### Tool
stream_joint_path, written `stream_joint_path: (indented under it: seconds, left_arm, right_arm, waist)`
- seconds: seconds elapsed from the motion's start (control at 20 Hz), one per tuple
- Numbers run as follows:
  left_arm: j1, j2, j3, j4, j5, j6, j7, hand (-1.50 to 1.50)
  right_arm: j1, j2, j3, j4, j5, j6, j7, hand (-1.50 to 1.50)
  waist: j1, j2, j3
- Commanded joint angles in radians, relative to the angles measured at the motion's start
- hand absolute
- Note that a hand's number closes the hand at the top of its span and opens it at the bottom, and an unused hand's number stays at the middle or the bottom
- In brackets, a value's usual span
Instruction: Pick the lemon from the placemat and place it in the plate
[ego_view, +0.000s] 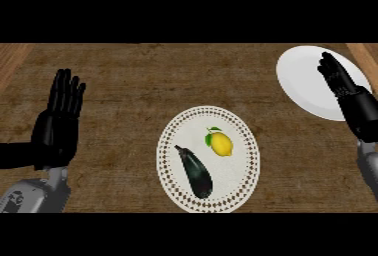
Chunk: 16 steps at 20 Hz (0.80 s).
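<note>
Reaching is the step in hand, and it calls for the right hand (347, 90) to swing off the plate (306, 85) and come down over the lemon (221, 143) from above, fingers spread around its short axis, clear of the eggplant (194, 172) lying just beside it. The lemon rests on the round placemat (244, 195), slightly right of the mat's middle, untouched. From the right hand it lies at about eight o'clock, well apart. That hand is flat, fingers straight, holding nothing, over the plate's right edge. The left hand (59, 120) rests open, fingers up, far across the table (133, 70) at the lemon's nine o'clock
</note>
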Motion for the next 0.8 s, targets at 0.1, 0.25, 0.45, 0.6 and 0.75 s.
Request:
stream_joint_path:
  seconds: [0.1, 0.25, 0.45, 0.6, 0.75]
  left_arm:
    - [0.053, -0.004, -0.084, 0.089, -0.008, -0.028, 0.116, 0.00]
    - [0.139, 0.004, -0.171, 0.187, 0.002, -0.087, 0.204, 0.00]
    - [0.171, -0.037, -0.234, 0.173, -0.004, -0.101, 0.229, 0.00]
    - [0.124, -0.060, -0.204, 0.257, -0.005, -0.126, 0.185, 0.00]
    - [0.154, 0.002, -0.138, 0.180, 0.033, -0.151, 0.252, 0.00]
  right_arm:
    - [-0.230, 0.038, 0.039, 0.022, -0.090, 0.159, 0.044, 1.50]
    - [-0.360, 0.082, 0.073, 0.016, -0.160, 0.258, 0.047, 1.50]
    - [-0.395, 0.117, 0.059, 0.234, 0.103, -0.016, -0.047, -1.50]
    - [-0.407, 0.169, 0.012, 0.384, 0.045, 0.044, -0.256, -1.50]
    - [-0.394, 0.148, 0.014, 0.449, 0.054, 0.149, -0.366, -1.50]
  waist:
    - [0.037, 0.025, 0.012]
    - [0.090, 0.048, 0.011]
    - [0.054, 0.032, 0.013]
    - [0.038, 0.033, 0.013]
    - [0.017, 0.019, 0.013]
